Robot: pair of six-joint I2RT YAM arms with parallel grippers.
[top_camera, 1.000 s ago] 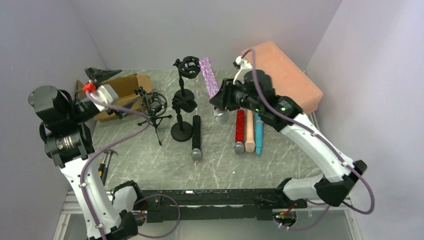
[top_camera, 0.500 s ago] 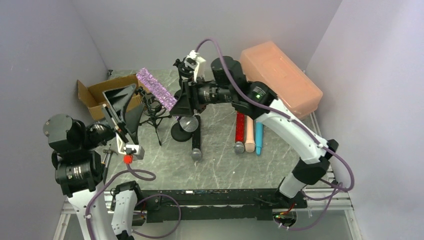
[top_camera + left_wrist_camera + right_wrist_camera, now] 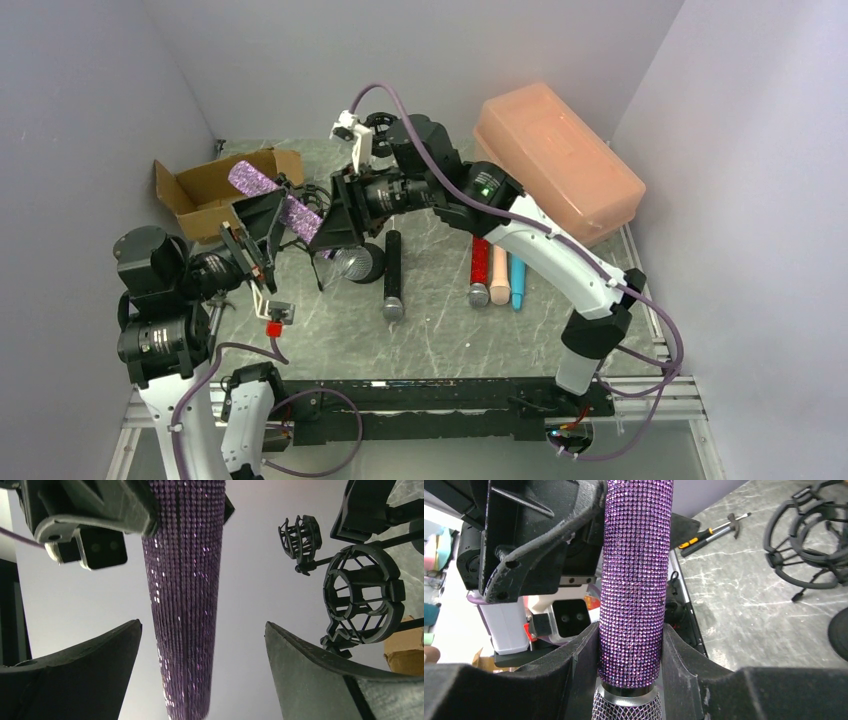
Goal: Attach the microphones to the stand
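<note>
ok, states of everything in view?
purple glitter microphone: held in air, unmounted
right tool: shut on it
left tool: open, straddling its handle
black microphone: lying on table
red microphone: lying on table
peach microphone: lying on table
blue microphone: lying on table
near shock mount: empty
far shock mount: empty
cardboard box: open

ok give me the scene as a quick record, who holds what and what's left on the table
right pincer: shut on glittery purple microphone with silver mesh head
left pincer: open, straddling its handle, not touching
lying on grey marbled table: plain black microphone; glittery red microphone; peach microphone; light blue microphone
black shock-mount cradles: two seen, both empty
</note>
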